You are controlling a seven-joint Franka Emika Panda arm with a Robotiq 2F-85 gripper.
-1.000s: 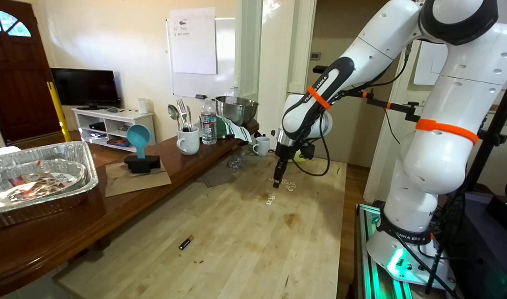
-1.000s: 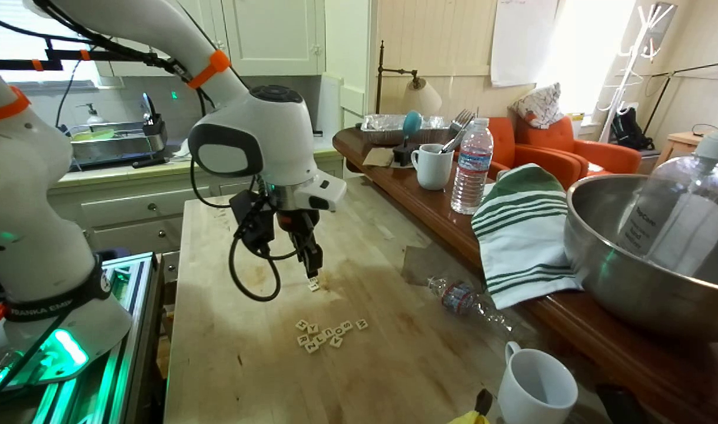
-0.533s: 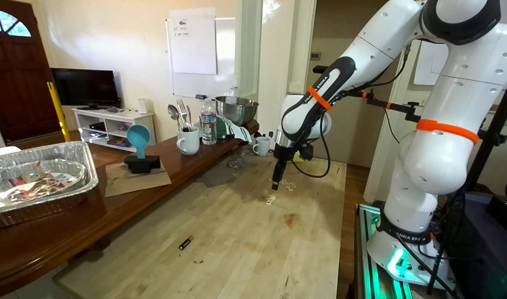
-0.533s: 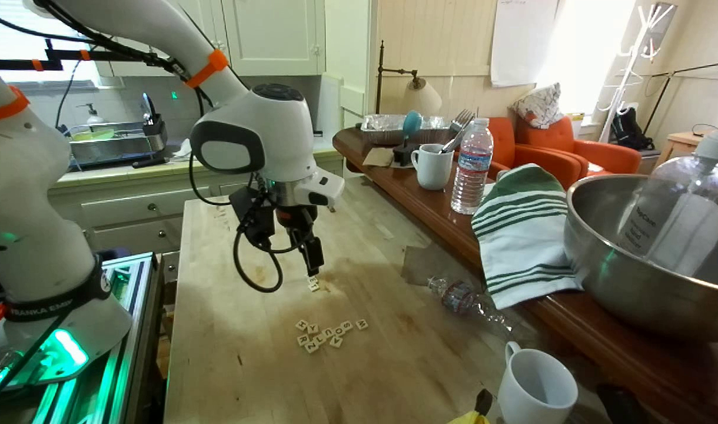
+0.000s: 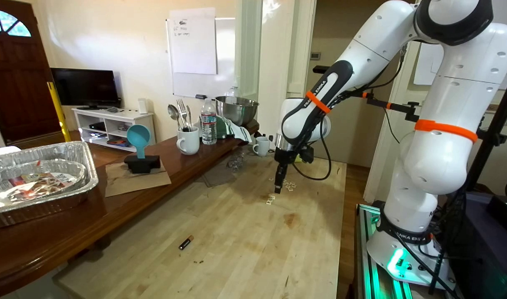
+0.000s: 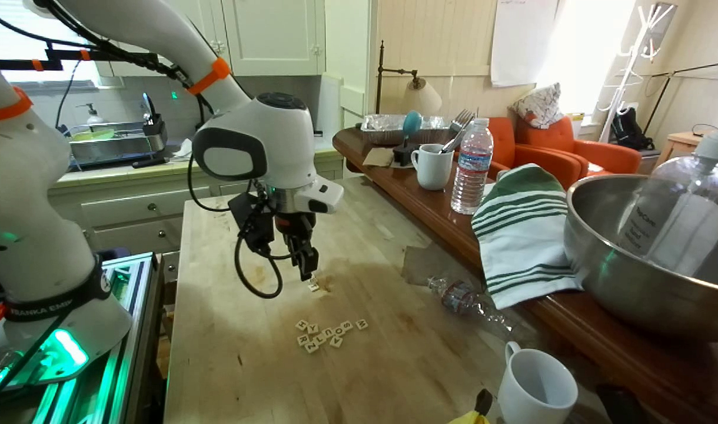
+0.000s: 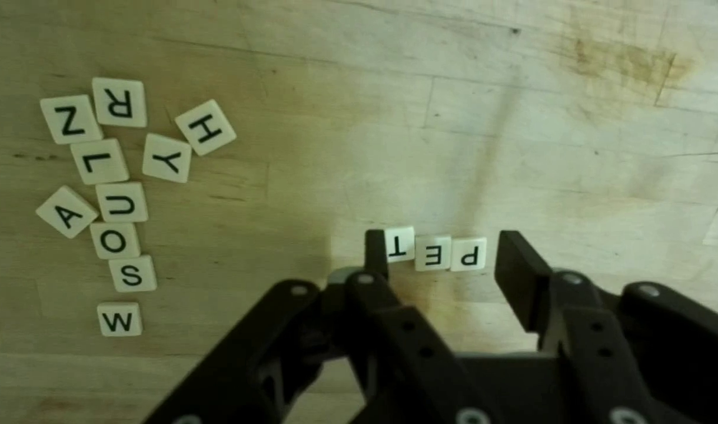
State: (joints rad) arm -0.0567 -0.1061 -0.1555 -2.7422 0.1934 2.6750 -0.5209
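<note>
Three letter tiles, T, E and P (image 7: 433,254), lie flat in a close row on a pale, stained wooden tabletop (image 5: 245,261); the gripper (image 7: 442,259) is above them, fingers spread clear apart and grasping nothing, with a cluster of loose tiles (image 7: 122,202) to one side. Well apart lies a battery (image 5: 186,242), and alongside, a dark-wood counter (image 6: 424,203) carries a mug of cutlery (image 6: 433,169), a water bottle (image 6: 472,171), a striped towel (image 6: 524,235) and a steel bowl (image 6: 624,288). Beyond are orange armchairs (image 6: 600,152) and a television (image 5: 85,87) on a white stand (image 5: 131,124).
</note>
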